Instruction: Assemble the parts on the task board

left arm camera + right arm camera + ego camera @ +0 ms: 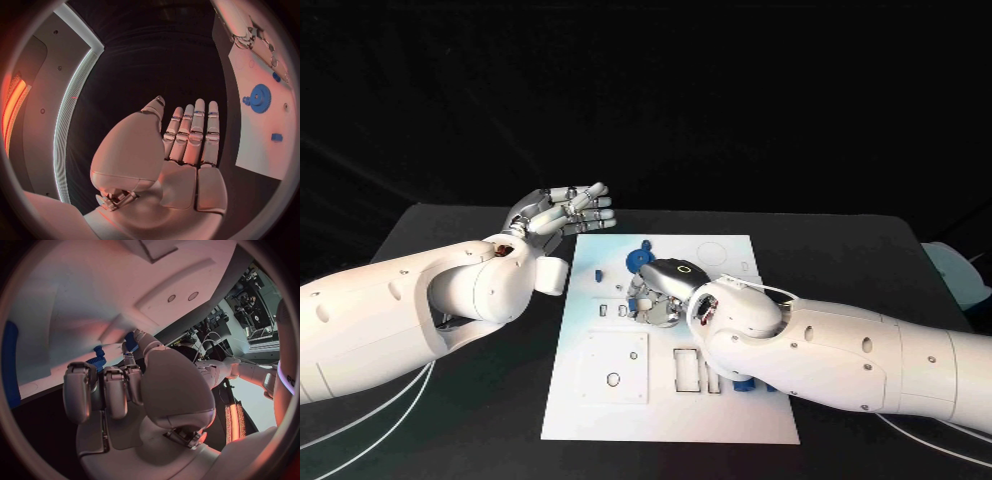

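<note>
The task board (610, 400) lies flat at the middle of the black bench (430, 240), its long sides running from the near edge toward the far edge. Near its near right side, a small blue part (741, 385) shows just beside the right arm, partly covered by it. The right hand (653, 298) is down over the middle of the board, fingers curled in toward the surface; it most likely has hold of something. In the right wrist view a blue part (99, 358) sits close beyond those fingers. Farther on, a blue gear (642, 259) lies on the far half of the board. The left hand (563, 213) hangs above the bench off the board's far left corner, fingers straight and apart, holding nothing.
</note>
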Tool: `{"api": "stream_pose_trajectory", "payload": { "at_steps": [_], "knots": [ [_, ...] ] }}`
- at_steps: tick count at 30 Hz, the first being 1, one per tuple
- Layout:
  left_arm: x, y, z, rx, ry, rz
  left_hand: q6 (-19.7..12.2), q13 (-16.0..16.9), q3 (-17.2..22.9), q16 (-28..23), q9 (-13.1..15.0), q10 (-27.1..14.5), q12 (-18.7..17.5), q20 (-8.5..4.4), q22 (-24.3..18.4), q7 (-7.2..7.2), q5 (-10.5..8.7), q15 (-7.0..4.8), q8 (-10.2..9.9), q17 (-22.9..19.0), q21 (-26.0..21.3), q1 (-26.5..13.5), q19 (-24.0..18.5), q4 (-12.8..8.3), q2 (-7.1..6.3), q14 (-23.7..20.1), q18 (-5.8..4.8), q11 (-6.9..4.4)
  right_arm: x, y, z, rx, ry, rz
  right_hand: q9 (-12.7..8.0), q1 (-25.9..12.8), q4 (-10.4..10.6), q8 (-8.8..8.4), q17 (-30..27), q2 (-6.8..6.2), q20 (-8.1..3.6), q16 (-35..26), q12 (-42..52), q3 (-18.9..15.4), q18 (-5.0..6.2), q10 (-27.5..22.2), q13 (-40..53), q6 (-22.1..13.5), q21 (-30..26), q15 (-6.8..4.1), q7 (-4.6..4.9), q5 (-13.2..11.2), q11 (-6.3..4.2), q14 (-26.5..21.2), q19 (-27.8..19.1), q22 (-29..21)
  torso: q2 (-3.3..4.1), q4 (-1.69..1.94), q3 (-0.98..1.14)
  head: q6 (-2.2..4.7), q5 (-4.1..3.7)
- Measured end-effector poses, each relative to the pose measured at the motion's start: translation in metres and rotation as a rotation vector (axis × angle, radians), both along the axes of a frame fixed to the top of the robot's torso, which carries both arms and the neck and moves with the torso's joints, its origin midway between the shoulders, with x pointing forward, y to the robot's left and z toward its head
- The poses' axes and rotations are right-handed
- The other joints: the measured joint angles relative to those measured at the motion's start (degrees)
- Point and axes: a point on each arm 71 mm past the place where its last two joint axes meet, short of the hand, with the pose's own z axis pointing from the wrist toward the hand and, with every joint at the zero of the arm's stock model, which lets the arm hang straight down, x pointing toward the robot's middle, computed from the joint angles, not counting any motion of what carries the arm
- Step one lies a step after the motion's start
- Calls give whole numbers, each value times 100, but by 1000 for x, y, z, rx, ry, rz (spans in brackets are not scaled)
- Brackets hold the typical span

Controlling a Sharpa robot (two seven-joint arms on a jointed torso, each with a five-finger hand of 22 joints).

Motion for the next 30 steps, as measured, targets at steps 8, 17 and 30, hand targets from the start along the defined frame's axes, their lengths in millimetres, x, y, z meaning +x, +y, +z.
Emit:
{"api": "stream_pose_trajectory", "payload": {
  "at_steps": [8,17,30],
  "knots": [
    [0,0,0,0,0,1,0,0,0,-27,0,0,0,0,-7,0,0,0,0,0,-23,0,0,0,0,0,0,0,0,0,0,-7,2,1,62,-183,92,88,-1,-101,0,0,-7,-92,0,0,0,21,-1,0,-21,-30,0,0,0,0,-3,-1,-1,19,4],
    [0,1,0,1,0,2,0,0,0,-27,0,0,0,0,-7,0,0,0,0,0,-23,0,0,0,0,0,0,0,0,0,-1,-11,4,3,22,-259,148,59,-1,-177,0,0,-51,-147,0,0,0,-4,-29,0,6,-28,0,0,0,-1,-3,2,-2,42,13],
    [0,2,0,2,0,5,0,0,0,-27,0,0,-24,0,-6,0,0,0,-22,0,-23,0,0,0,0,0,0,0,-1,0,-1,-11,2,4,-72,-503,232,-111,-2,-422,32,0,-273,-355,0,-223,0,-298,-162,41,127,18,115,-3,-32,-2,-3,-2,-3,41,1]
  ]
}}
